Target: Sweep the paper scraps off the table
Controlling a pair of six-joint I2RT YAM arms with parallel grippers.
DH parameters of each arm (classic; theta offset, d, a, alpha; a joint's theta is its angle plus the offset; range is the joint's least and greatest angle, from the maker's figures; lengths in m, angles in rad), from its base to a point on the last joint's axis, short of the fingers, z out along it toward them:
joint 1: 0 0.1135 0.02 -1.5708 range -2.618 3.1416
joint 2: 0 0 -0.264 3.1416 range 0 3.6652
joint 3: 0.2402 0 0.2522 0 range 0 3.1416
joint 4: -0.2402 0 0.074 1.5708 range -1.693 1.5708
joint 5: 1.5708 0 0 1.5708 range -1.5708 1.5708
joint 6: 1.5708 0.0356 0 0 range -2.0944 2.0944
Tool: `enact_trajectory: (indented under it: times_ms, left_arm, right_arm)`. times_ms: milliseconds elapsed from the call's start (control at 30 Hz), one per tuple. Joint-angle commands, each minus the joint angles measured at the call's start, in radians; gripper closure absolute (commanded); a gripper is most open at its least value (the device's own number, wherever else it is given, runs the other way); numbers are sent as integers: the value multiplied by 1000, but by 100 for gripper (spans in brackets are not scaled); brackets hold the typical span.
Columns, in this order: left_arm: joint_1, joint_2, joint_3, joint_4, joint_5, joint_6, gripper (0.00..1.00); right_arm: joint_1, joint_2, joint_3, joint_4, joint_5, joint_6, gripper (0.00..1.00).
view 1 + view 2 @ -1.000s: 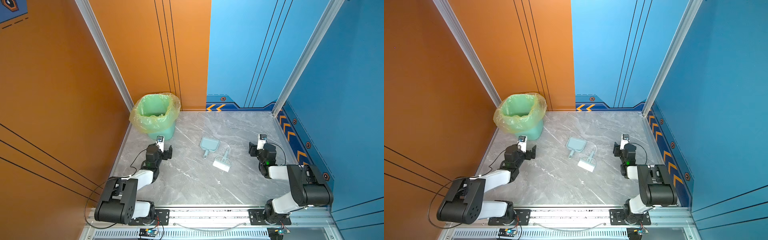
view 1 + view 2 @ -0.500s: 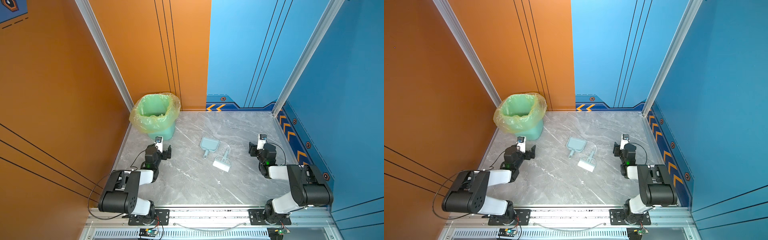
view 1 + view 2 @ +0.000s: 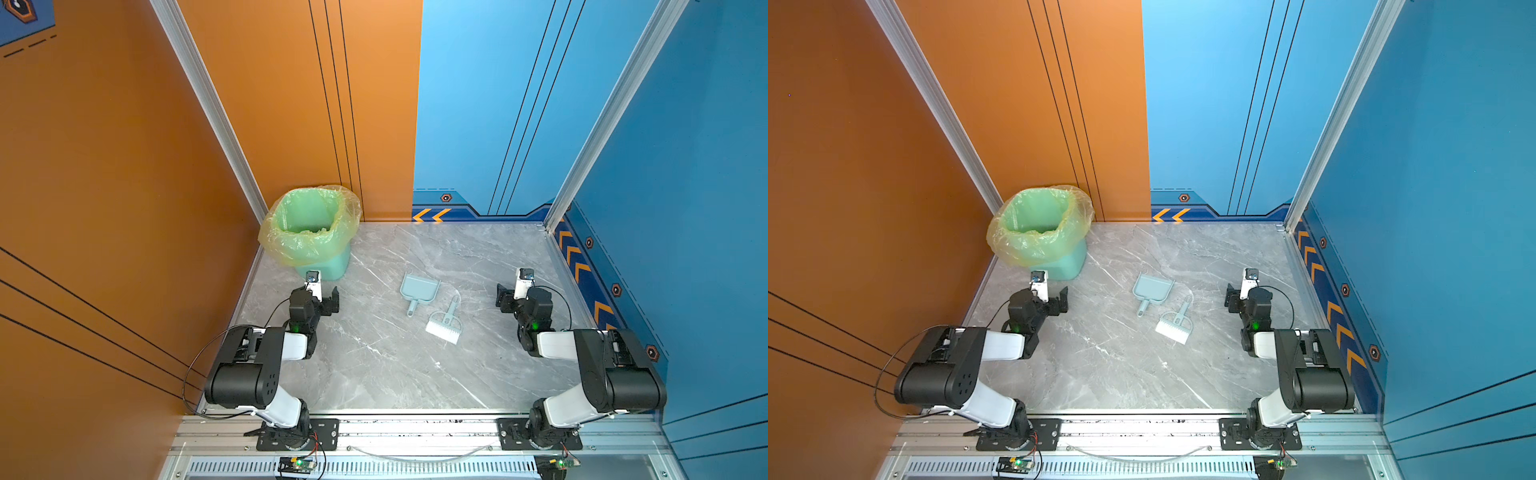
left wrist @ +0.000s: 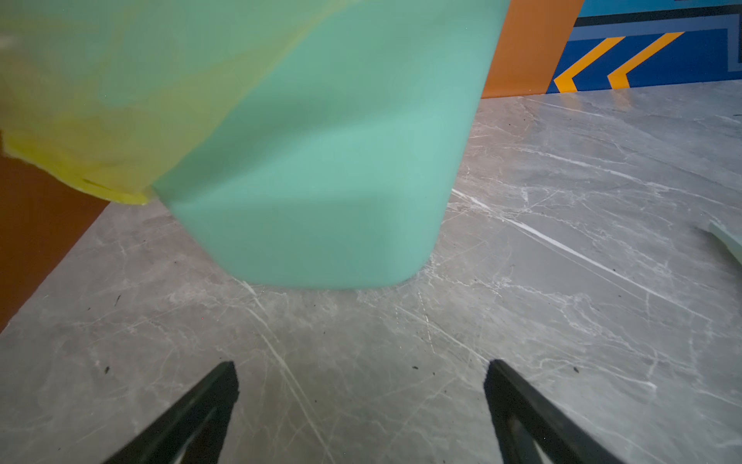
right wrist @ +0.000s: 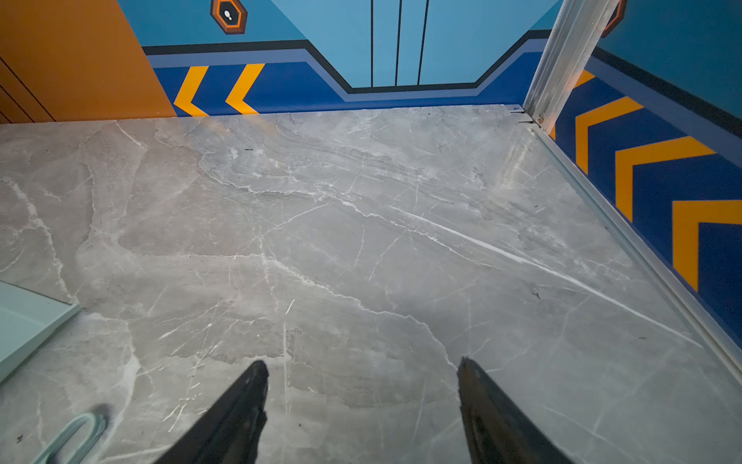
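Note:
No paper scraps show in any view. The grey marble table (image 3: 374, 365) (image 3: 1108, 365) lies bare round both arms. My left gripper (image 3: 322, 295) (image 3: 1050, 297) sits low just in front of the green bin. Its jaws stand open in the left wrist view (image 4: 361, 365), with only marble between them. My right gripper (image 3: 512, 293) (image 3: 1239, 295) rests low near the right rail. It is open too (image 5: 361, 361) and holds nothing.
A mint-green bin (image 3: 309, 226) (image 3: 1040, 226) (image 4: 321, 180) with a yellowish liner stands in the back left corner. A pale blue dustpan (image 3: 419, 289) (image 3: 1152, 291) (image 5: 24, 321) and brush (image 3: 444, 326) (image 3: 1175, 326) lie mid-table between the grippers. Walls close three sides.
My left arm's elbow has folded in toward its gripper, which stays by the bin. The right arm, dustpan and brush have not moved.

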Motion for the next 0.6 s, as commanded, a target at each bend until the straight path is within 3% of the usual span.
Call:
enact_trajectory:
  times_ms: [0, 200, 567]
  left_arm:
    - [9, 6, 15, -17, -25, -17, 2]
    - [7, 6, 14, -16, -24, -14, 2]
    - [8, 7, 16, -18, -24, -15, 2]
  right_arm:
    - [6, 6, -5, 15, 24, 10, 18]
    - [7, 6, -3, 10, 47, 15, 0]
    - [9, 6, -2, 10, 48, 13, 0]
